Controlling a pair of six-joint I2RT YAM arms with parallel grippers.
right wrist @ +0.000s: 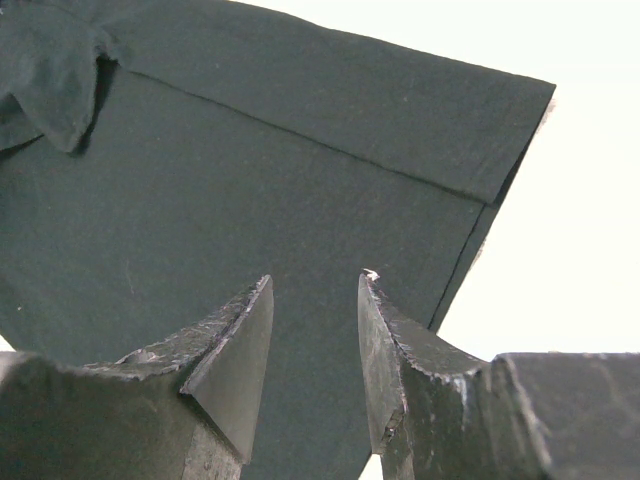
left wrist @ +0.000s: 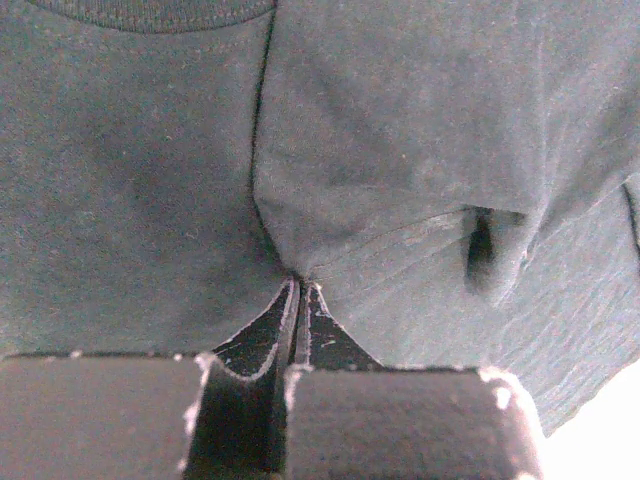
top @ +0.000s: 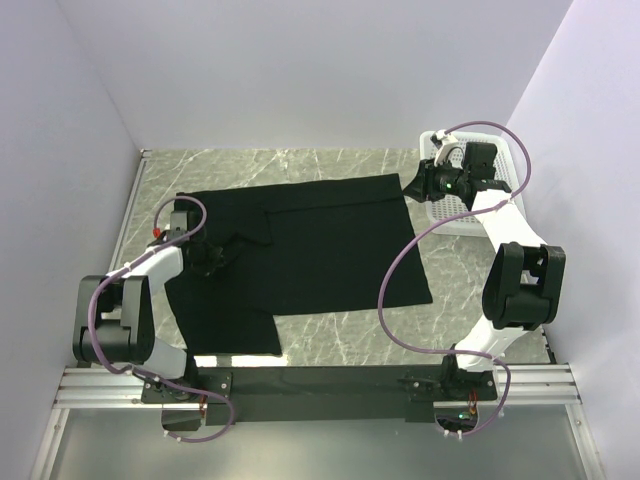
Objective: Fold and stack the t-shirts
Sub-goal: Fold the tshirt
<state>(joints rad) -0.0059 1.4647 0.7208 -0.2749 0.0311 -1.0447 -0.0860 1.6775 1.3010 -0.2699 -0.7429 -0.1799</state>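
From above, the black t-shirt (top: 320,240) lies flat on the table (top: 330,165). The left claw (top: 212,256) reaches down onto its left part. The right claw (top: 413,186) hangs at its far right corner, beside the basket (top: 447,215).

Left wrist: the claw (left wrist: 303,290), pressed together, pinches a ridge of cloth.

Right wrist: the claw (right wrist: 315,290) is spread above the hemmed edge, with a bright open surface to its right.

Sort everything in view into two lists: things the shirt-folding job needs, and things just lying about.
Job in hand:
black t-shirt
left gripper, shut on the shirt
right gripper, open at the shirt's edge

Lying about:
white basket
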